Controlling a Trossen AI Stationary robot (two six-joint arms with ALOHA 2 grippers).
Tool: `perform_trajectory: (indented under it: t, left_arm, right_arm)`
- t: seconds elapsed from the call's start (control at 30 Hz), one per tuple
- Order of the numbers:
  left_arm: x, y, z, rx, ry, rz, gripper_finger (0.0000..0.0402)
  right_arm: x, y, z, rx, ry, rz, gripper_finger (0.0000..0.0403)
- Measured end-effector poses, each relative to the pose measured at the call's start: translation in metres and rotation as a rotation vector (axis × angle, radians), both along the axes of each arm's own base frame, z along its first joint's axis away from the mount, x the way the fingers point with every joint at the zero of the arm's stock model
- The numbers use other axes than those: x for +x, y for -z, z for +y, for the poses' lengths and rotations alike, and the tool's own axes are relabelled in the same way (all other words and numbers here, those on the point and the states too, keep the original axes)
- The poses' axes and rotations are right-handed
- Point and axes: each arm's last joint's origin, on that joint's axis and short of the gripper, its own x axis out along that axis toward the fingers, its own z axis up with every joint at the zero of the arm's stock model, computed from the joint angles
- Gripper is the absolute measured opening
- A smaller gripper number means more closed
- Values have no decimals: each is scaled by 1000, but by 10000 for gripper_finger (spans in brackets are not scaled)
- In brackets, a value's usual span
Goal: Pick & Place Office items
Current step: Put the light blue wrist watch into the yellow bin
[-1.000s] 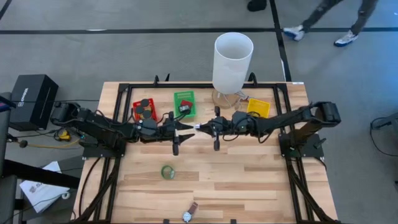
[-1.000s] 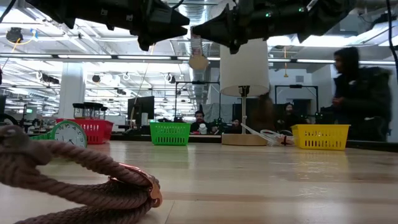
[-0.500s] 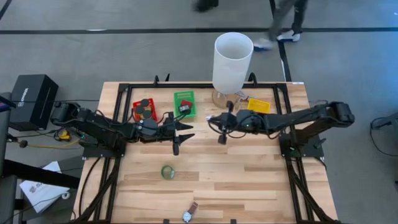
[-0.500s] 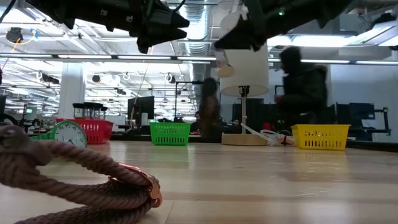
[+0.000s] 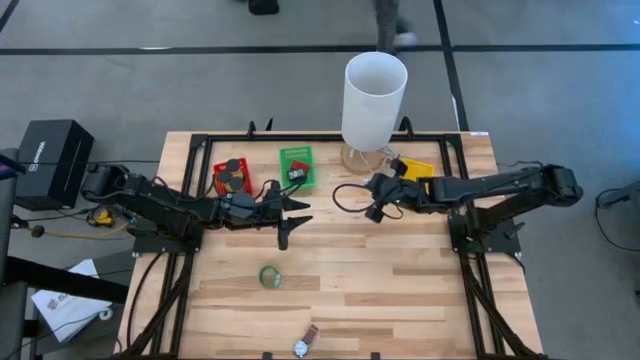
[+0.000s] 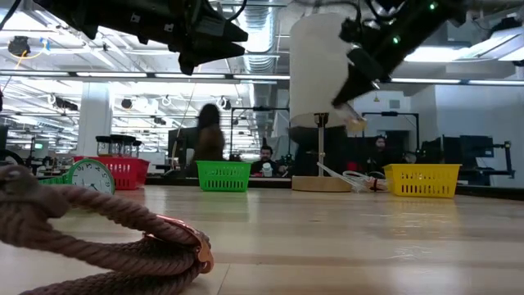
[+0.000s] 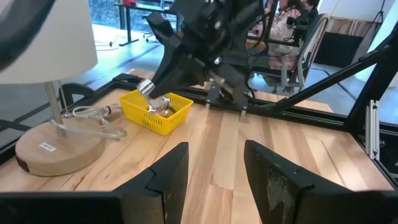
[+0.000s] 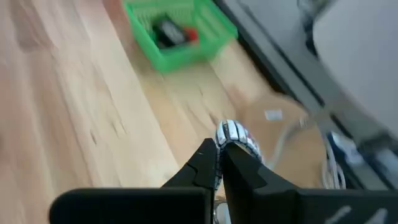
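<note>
My right gripper (image 5: 396,170) is shut on a small silvery ring (image 8: 231,132). It hovers at the near left corner of the yellow bin (image 7: 155,112), beside the white lamp's wooden base (image 7: 53,149). My left gripper (image 7: 214,168) hangs open and empty above the table's middle (image 5: 300,205), pointing toward the right arm. The green wristwatch lies on the table nearer the front. The other wristwatch (image 5: 305,343) rests at the near edge. The red bin (image 5: 232,178) holds black cylinders. The green bin (image 5: 296,165) holds a black and a red block. My right gripper pinches the silvery ring (image 7: 145,87) between the free ends of its two fingers (image 8: 208,162). The fingers slant down toward the table's left side. The ring sticks out past the fingertips, lifted clear above the yellow bin's rim.
The tall white lamp (image 5: 375,95) stands at the far edge, with its cable (image 7: 93,118) lying between base and yellow bin. A black frame (image 5: 200,140) borders the table. People move in the room behind. Bare wood lies between the arms and the near edge.
My right gripper has drawn back from its tip-to-tip place at my left gripper. It has gone toward the table's right and far edge, over to the yellow bin. It has swung round and tipped downward, staying shut on the ring.
</note>
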Motion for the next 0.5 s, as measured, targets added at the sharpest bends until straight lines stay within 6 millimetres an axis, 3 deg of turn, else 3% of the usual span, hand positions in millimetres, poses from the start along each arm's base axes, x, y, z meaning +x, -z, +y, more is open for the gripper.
perform_trajectory:
  t: [0.5]
  left_arm:
    - [0, 0, 0, 0, -1, 3, 149]
  right_arm:
    - [-40, 26, -46, 105, 509, 239, 12]
